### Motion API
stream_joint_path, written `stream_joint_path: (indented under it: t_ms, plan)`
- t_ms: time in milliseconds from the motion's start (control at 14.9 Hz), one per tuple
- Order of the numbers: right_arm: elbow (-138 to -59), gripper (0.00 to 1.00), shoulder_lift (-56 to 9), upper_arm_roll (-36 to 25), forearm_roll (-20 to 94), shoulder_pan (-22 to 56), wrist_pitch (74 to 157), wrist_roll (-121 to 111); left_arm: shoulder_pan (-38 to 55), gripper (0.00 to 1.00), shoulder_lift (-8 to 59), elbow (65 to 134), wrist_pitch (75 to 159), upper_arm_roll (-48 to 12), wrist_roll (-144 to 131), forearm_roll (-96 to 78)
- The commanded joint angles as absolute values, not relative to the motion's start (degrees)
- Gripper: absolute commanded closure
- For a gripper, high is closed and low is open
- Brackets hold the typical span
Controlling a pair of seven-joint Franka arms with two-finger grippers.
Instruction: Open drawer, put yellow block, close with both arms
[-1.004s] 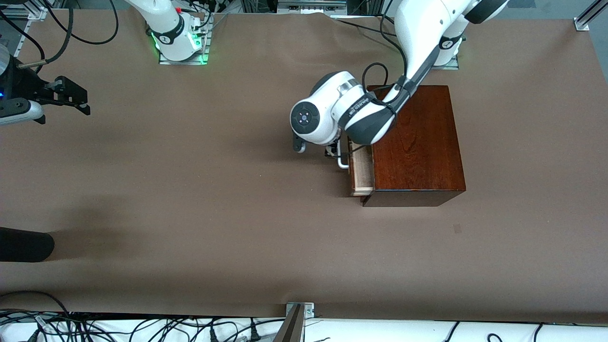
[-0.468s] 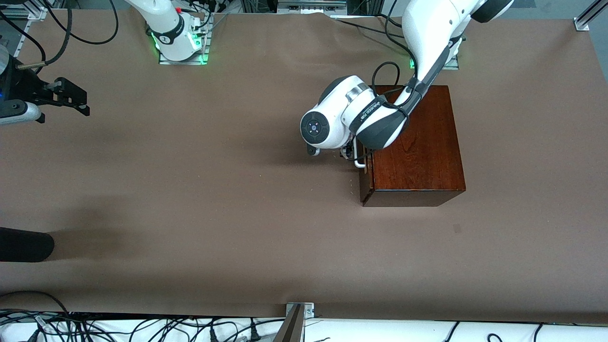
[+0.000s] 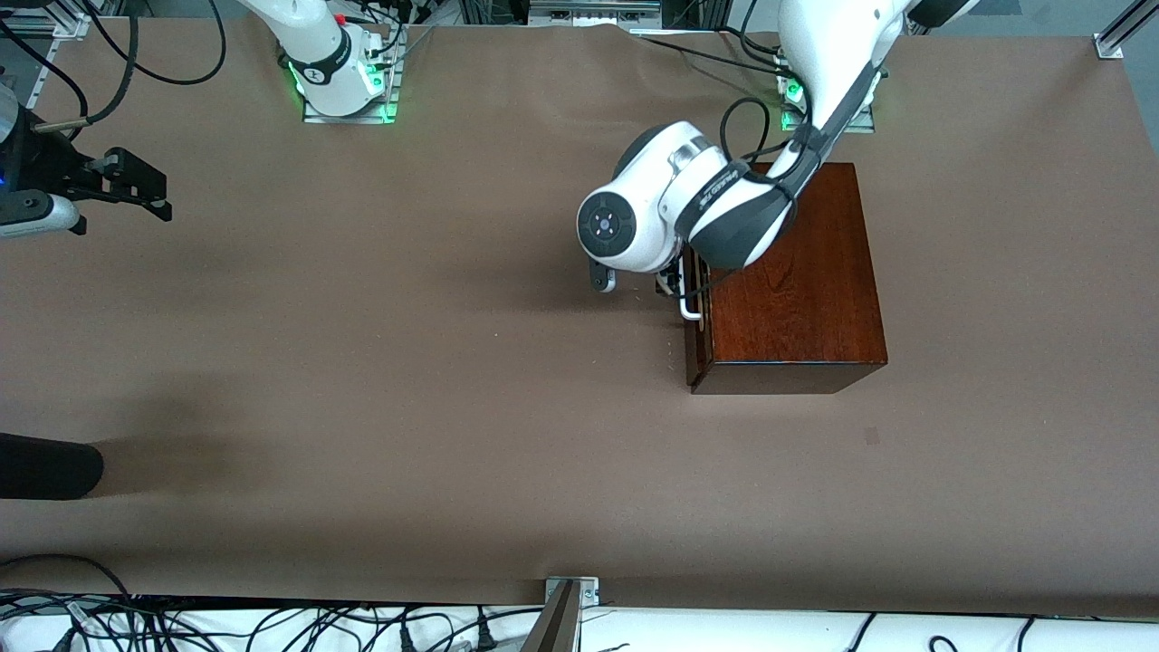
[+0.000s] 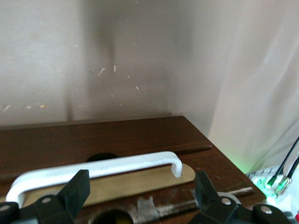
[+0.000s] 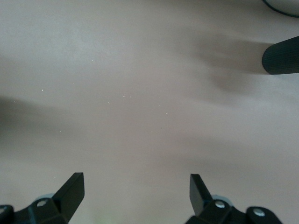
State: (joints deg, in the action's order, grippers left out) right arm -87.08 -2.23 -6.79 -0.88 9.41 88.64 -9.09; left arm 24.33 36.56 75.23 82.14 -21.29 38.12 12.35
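Note:
The reddish-brown wooden box (image 3: 797,299) stands toward the left arm's end of the table. Its drawer (image 3: 694,358) is pushed in flush with the box. The white bar handle (image 3: 690,312) sticks out of the dark front. My left gripper (image 3: 668,282) sits right in front of that handle, mostly hidden under its wrist. In the left wrist view the left gripper (image 4: 140,193) is open, its fingers (image 4: 77,186) wide apart and off the handle (image 4: 93,170). My right gripper (image 3: 154,195) waits open over bare table (image 5: 135,186) at the right arm's end. The yellow block is hidden.
A black cylinder (image 3: 45,466) pokes in at the right arm's end of the table, also seen in the right wrist view (image 5: 280,58). Cables (image 3: 272,625) and a metal bracket (image 3: 570,589) run along the table edge nearest the front camera.
The drawer was partly open one second ago and is now shut flush. The left arm pushed toward the box with it. The right arm has not moved.

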Motion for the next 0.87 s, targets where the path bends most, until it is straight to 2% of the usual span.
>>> stream_joint_path:
  t_ms: [0,201,335,401,535,803]
  plan:
    - [-86.5,0.0,-2.1,-6.3,-0.6,8.8,88.2,-8.3,23.3,0.0,28.1,77.6,81.1,-21.6,31.0,8.6]
    - [-86.5,0.0,-2.2,-6.3,-0.6,8.8,88.2,-8.3,19.6,0.0,21.2,77.6,80.3,-21.2,28.3,8.8]
    - [-86.5,0.0,-2.2,-6.3,-0.6,8.8,88.2,-8.3,13.6,0.0,18.8,77.3,79.5,-21.3,28.7,8.2]
    - [-86.5,0.0,-2.2,-6.3,-0.6,8.8,88.2,-8.3,12.0,0.0,16.6,77.7,79.5,-20.3,29.3,7.7]
    - [-86.5,0.0,-2.2,-6.3,-0.7,8.8,88.3,-8.4,11.1,0.0,14.3,78.2,79.8,-14.5,29.8,7.2]
    - [-86.5,0.0,-2.2,-6.3,-0.7,8.8,88.2,-8.3,5.4,0.0,5.2,87.4,85.9,-8.9,21.1,3.3]
